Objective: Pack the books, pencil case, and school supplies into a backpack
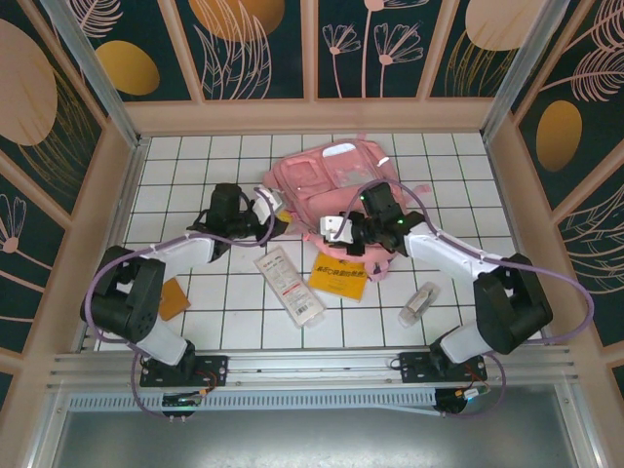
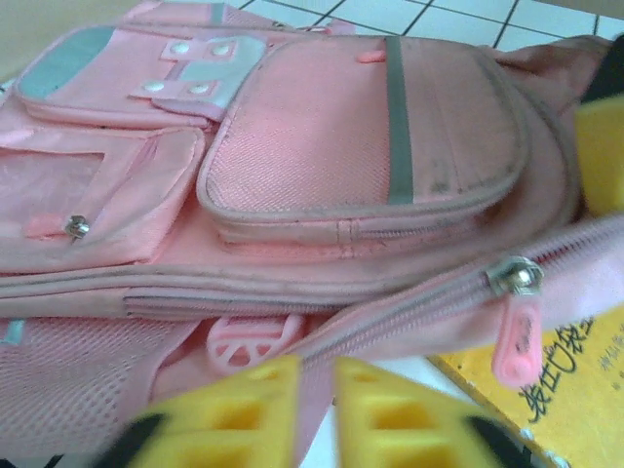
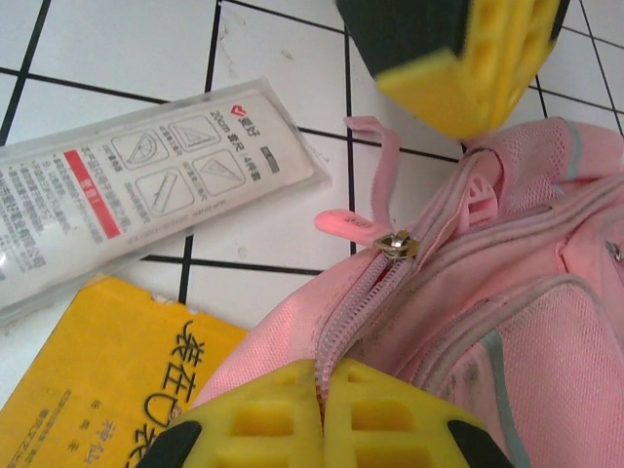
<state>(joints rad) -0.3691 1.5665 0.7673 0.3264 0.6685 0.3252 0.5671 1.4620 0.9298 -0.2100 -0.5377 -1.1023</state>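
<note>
Backpack (image 3: 507,322) lies pinched at its zipper (image 3: 343,322) by the right pincer (image 3: 320,409); left pincer (image 2: 317,409) narrowly parted beside it.

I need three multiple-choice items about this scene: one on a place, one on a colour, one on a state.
1. The pencil case lies: A) left of the book B) right of the book C) on top of the book
2. The backpack is: A) blue B) pink C) green
3. The right end effector is: A) wide open B) shut on backpack fabric C) holding the book
Answers: 1 B, as the top view shows; 2 B, its fabric is pink; 3 B, its fingers pinch fabric by the zipper.
</note>
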